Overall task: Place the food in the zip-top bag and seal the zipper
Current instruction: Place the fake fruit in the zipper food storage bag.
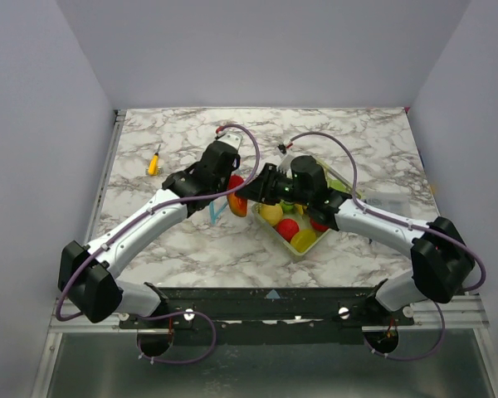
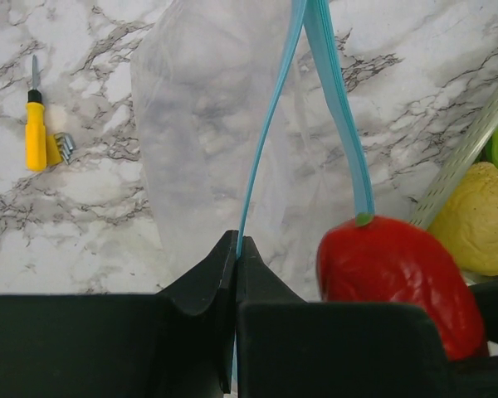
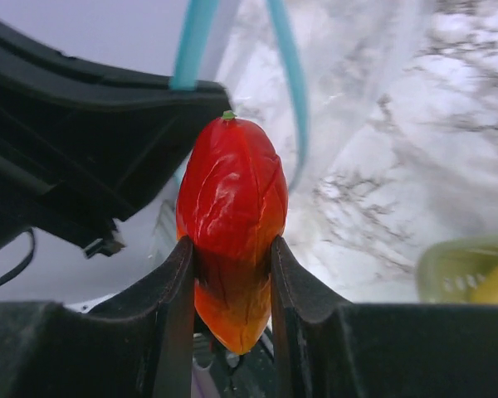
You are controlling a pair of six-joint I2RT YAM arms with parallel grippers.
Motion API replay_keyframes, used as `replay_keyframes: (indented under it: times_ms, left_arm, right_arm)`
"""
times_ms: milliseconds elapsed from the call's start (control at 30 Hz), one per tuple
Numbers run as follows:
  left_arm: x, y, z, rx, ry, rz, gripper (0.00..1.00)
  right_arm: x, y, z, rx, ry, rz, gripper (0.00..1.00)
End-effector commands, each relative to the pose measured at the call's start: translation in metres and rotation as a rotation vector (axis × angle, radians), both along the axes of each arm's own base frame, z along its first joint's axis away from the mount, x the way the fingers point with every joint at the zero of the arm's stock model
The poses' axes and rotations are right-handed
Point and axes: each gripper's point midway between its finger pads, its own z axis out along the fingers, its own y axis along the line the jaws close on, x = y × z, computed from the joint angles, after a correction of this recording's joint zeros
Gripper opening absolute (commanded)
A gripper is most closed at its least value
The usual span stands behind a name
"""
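Observation:
My left gripper [image 2: 236, 249] is shut on one side of the light-blue zipper [image 2: 261, 141] of the clear zip-top bag [image 2: 203, 124] and holds its mouth open. My right gripper [image 3: 231, 265] is shut on a red-orange toy fruit [image 3: 232, 207] with a green tip, held at the bag's mouth between the two blue strips. The same fruit [image 2: 390, 278] shows in the left wrist view, touching the other strip. In the top view both grippers [image 1: 242, 192] meet at mid-table beside the red fruit [image 1: 237, 192]. More food [image 1: 289, 225], yellow and red, lies in the mesh basket [image 1: 303, 250].
A yellow-handled screwdriver [image 1: 153, 162] lies at the back left, also in the left wrist view [image 2: 36, 133] next to a small metal piece [image 2: 64, 148]. The yellow-green basket's rim [image 2: 465, 157] is close on the right. A flat clear packet [image 1: 392, 199] lies at far right.

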Motion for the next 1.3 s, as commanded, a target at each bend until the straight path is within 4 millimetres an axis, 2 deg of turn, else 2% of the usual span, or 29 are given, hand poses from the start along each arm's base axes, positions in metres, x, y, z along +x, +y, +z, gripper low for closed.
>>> replay_keyframes:
  times_ms: [0,100,233,433,600,800,933,1067,1267]
  left_arm:
    - [-0.002,-0.003,0.003,-0.037,-0.004,-0.015,0.0]
    - [-0.001,-0.003,0.003,-0.036,-0.004,-0.012,0.0]
    - [-0.002,-0.002,0.006,-0.047,-0.01,-0.011,0.0]
    - [-0.002,-0.001,0.011,-0.066,-0.024,-0.006,0.0]
    - [-0.002,0.001,0.013,-0.072,-0.029,0.003,0.0]
    - [-0.002,-0.001,0.014,-0.094,-0.024,-0.003,0.0]
    - [-0.003,-0.003,0.015,-0.122,-0.015,-0.012,0.0]
    - [-0.002,-0.002,0.016,-0.129,-0.013,-0.01,0.0]
    - [-0.002,-0.002,0.016,-0.139,-0.011,-0.009,0.0]
  right_arm:
    - [-0.026,0.03,0.051,0.211,-0.091,0.224,0.0]
    - [-0.023,0.03,0.052,0.198,-0.089,0.212,0.0]
    - [0.011,0.019,0.026,0.097,0.04,-0.014,0.0]
    - [0.021,0.042,0.009,0.149,0.17,-0.007,0.0]
    - [0.044,0.036,-0.006,0.101,0.199,-0.145,0.0]
    - [0.06,0.015,0.008,0.177,0.176,-0.317,0.01]
    - [0.068,0.016,0.001,0.167,0.206,-0.357,0.04]
    - [0.069,0.023,-0.006,0.131,0.205,-0.355,0.28]
    - [0.063,0.032,0.0,0.124,0.177,-0.292,0.58]
